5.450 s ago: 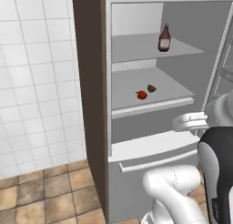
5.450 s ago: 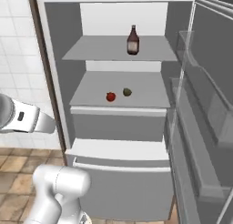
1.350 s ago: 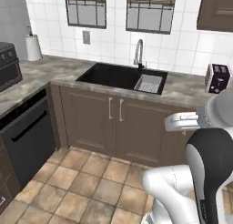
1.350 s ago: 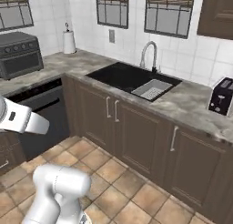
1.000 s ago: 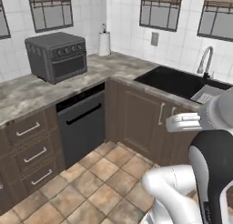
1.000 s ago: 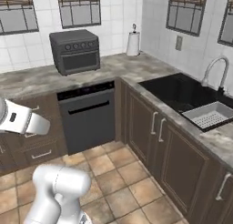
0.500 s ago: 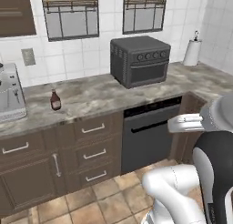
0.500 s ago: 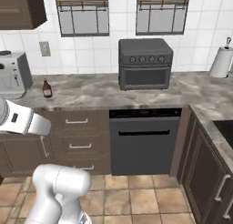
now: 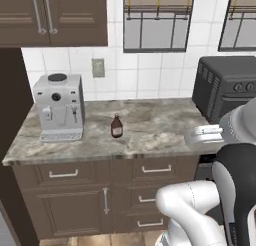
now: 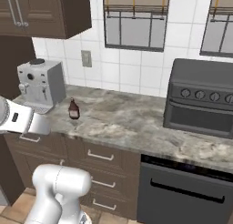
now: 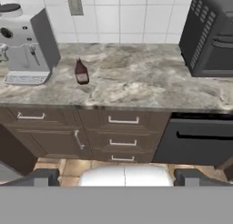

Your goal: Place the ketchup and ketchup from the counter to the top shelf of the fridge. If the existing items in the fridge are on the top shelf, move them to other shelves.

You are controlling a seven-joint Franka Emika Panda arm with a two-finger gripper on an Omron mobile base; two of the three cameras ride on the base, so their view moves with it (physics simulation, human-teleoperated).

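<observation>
Marbled grey-beige stone is what we face: the desk [image 9: 150, 135] runs across all three views over dark brown drawers; going left to right along it, we first meet a pale grey coffee machine [image 9: 58, 107] at the left end, then the ketchup [image 9: 116, 126] just to its right, then a long bare stretch of stone, then the black countertop oven [image 9: 227, 85] at the right end.

Our one bottle here stands upright, neck up and long axis vertical, set back a little from the front edge; it is near the coffee machine but apart from it, and well apart from the oven; the right base view shows the same, with the ketchup [image 10: 73, 109] standing free on the stone.

From the hand view the ketchup [image 11: 81, 72] lies ahead of us, beyond the drawer fronts and well off to the left of centre; the claw [image 11: 116, 177] hangs low and far back from the desk, its two dark tips spread wide with nothing between them, so we read it as released.

We judge that the coming move turns on that offset: we must close in on the desk and carry the claw leftward and forward; since the bottle is upright, a level approach from the front, with one finger passing on each side of the body, looks right; the coffee machine on the left is what we could brush.
</observation>
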